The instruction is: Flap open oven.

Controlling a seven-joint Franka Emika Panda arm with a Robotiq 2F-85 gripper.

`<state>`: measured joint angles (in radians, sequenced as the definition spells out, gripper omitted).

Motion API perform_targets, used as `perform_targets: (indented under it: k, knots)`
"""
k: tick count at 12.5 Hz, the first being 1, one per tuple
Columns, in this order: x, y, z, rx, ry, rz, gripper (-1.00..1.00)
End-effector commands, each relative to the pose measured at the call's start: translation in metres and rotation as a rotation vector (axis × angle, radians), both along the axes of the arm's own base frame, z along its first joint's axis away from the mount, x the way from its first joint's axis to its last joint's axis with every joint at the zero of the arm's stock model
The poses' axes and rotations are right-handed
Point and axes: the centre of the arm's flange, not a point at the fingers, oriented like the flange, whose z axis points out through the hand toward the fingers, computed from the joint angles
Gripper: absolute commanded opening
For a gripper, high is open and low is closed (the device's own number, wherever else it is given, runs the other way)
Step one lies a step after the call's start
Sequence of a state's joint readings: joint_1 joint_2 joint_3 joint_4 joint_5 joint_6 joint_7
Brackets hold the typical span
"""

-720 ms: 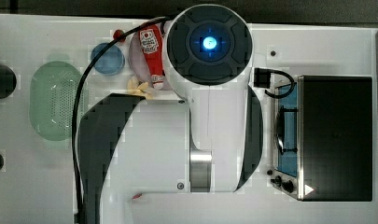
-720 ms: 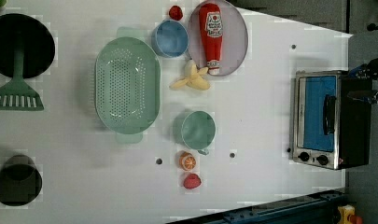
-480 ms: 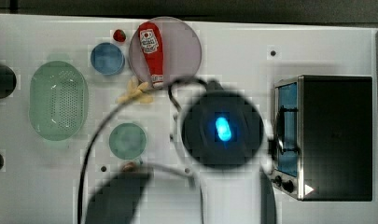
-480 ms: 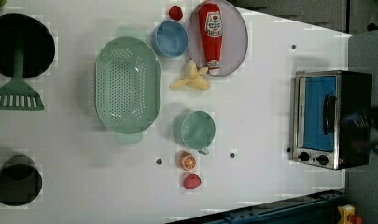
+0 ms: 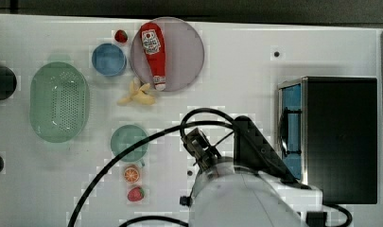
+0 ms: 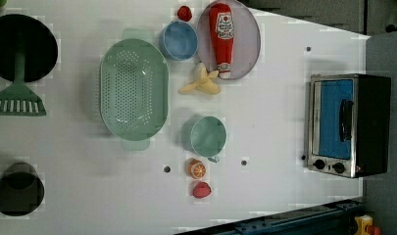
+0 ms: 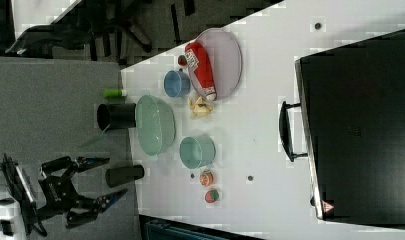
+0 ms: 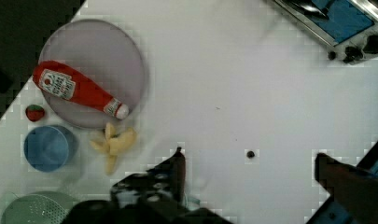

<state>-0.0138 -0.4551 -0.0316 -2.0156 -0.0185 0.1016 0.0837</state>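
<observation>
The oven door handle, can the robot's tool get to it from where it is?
Probably yes. The oven is shut, its handle facing the bare white table. In the wrist view the open tool hangs above that bare stretch, nothing lying between it and the door.

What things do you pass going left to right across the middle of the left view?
Green spatula → green colander → green cup → oven.

Top and left views overhead, sharing the oven [image 5: 338,137].
</observation>
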Motion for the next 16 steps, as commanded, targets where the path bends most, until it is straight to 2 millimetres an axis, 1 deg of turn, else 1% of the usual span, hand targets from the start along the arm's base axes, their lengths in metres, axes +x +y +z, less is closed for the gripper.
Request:
perform_targets:
  k: [1,4,5,7,10,13,16]
  knots:
    - [0.014,-0.001,-0.041,0.015,0.11,-0.03,0.15]
    - [0.013,-0.01,-0.045,0.019,0.119,-0.048,-0.55]
    - [0.013,-0.015,-0.048,0.019,0.122,-0.056,-0.65]
    - [0.014,-0.029,-0.058,0.02,0.129,-0.031,-0.65]
    - [0.015,-0.06,-0.081,0.024,0.145,0.115,-0.65]
    - [0.015,-0.1,-0.106,0.037,0.139,0.312,-0.65]
    - [0.017,-0.146,-0.128,-0.019,0.109,0.523,-0.65]
